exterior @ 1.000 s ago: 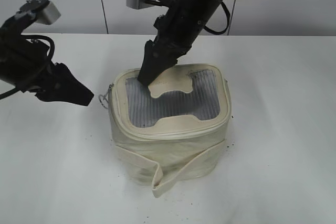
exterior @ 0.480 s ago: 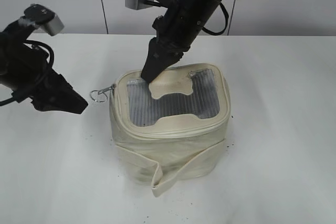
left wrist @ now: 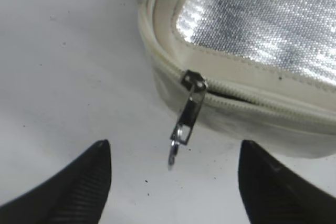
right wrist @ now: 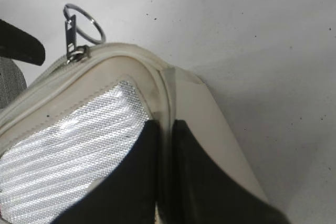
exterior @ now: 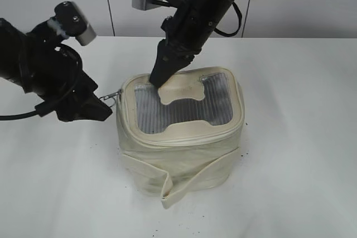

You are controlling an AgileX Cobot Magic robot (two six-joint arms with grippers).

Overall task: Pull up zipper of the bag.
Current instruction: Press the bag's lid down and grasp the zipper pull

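Observation:
The cream bag (exterior: pixel 184 154) stands on the white table, its grey ribbed top window (exterior: pixel 184 110) facing up. The zipper track (left wrist: pixel 252 103) runs round the lid rim. One silver slider (left wrist: pixel 193 80) sits at the bag's left corner, its ring pull (left wrist: pixel 178 142) hanging loose. My left gripper (exterior: pixel 103 111) is open beside that corner; in the left wrist view the left gripper (left wrist: pixel 173 148) has the pull between its fingers, untouched. My right gripper (exterior: pixel 157 85) is shut, tips down on the lid's far left rim (right wrist: pixel 167 125). The ring pull (right wrist: pixel 84 22) shows there too.
The bag's loose cream strap (exterior: pixel 184 185) wraps its front and hangs to the table. White table surface (exterior: pixel 301 137) lies all round the bag, with a grey wall behind. Small dark specks dot the table near the bag.
My left gripper has swung right and turned, from well left of the bag to right at the corner slider. The right gripper has hardly moved on the lid.

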